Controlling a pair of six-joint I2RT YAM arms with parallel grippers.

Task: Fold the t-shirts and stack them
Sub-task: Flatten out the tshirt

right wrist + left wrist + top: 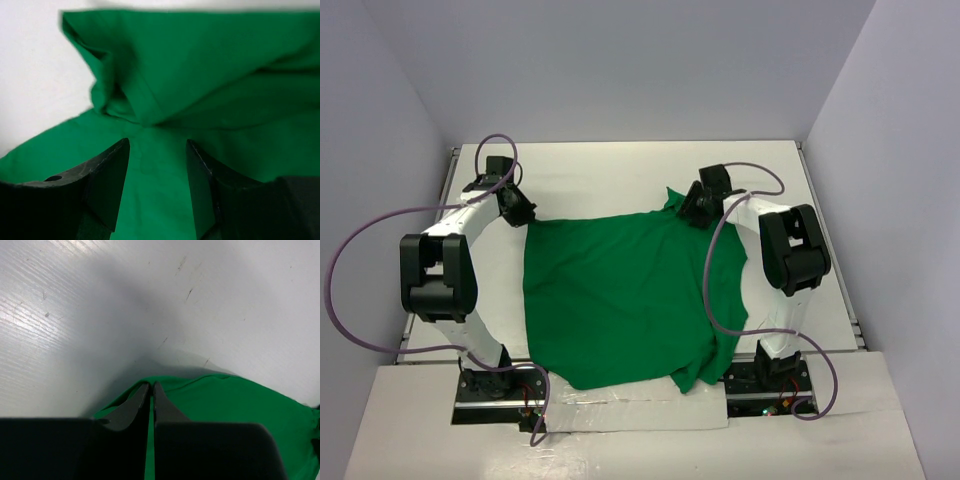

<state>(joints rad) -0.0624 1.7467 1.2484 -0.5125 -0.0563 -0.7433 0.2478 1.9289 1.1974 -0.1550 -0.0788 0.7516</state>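
A bright-green t-shirt (620, 300) lies spread and rumpled across the middle of the white table, one corner hanging toward the front edge. My left gripper (523, 213) is at the shirt's far left corner. In the left wrist view its jaws (151, 385) are pressed together with a thin strip of green cloth (240, 400) between them. My right gripper (688, 212) is at the far right corner, where the cloth bunches up. In the right wrist view it (157, 142) stands open just over the cloth (200, 60), a folded lump lying ahead of the fingertips.
The white table (610, 170) is walled on three sides by pale panels. Purple cables (350, 260) loop off both arms. The arm bases (500, 385) stand at the near edge, on either side of the shirt's front hem.
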